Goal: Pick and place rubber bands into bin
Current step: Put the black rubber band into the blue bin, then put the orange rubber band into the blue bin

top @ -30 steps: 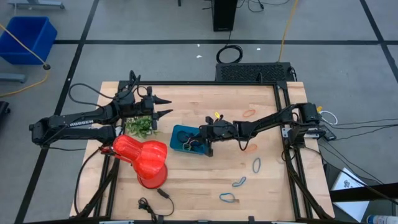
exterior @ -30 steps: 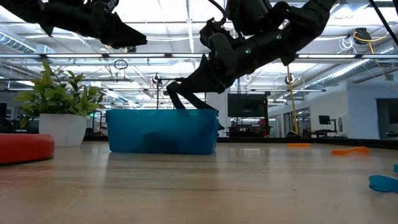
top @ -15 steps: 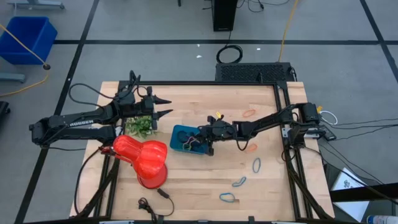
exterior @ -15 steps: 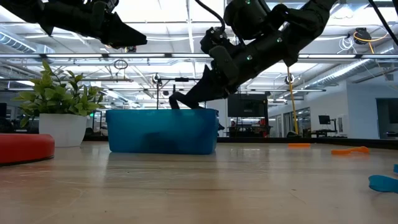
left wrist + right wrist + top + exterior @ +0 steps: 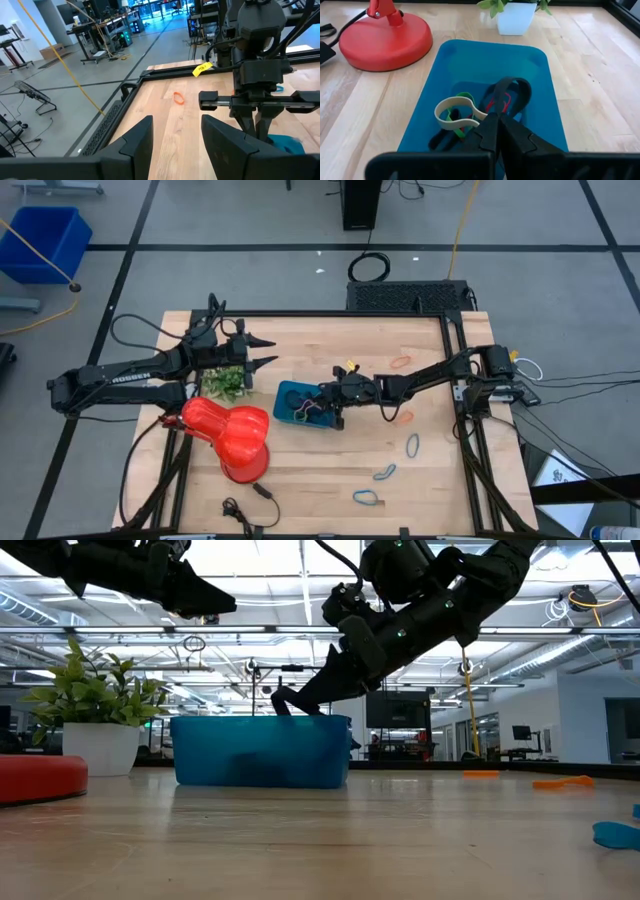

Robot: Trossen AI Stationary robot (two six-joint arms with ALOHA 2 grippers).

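Note:
The teal bin [image 5: 290, 392] stands mid-table, and also shows in the low view [image 5: 260, 750] and the right wrist view [image 5: 470, 55]. Inside it lie a tan band [image 5: 451, 112], a green band [image 5: 464, 96] and others. My right gripper [image 5: 312, 408] [image 5: 496, 122] is low in the bin's right end, shut on a black rubber band [image 5: 512, 82]. Loose orange bands [image 5: 400, 363] [image 5: 403, 417] and blue bands [image 5: 412, 445] [image 5: 384, 472] [image 5: 365, 498] lie flat on the table's right half. My left gripper [image 5: 262, 350] [image 5: 175, 135] is open and empty above the far left. My right gripper pinches one end of the black band's loop [image 5: 522, 100] between its two shut fingertips. The fingers slant down into the bin from the table's right side [image 5: 285, 705]. The loop spreads open ahead of the fingertips, inside the bin, over the other bands.
A red lamp [image 5: 235, 435] lies left of the bin, with a small potted plant [image 5: 225, 383] behind it under my left arm. A black cable [image 5: 240, 508] lies near the front edge. Bare wood lies in front of the bin and to its right.
My right gripper has gone down only slightly at the bin, with the black band still in its grip. Its fingertips now stand at the bin's rim. It has held still for the last half second.

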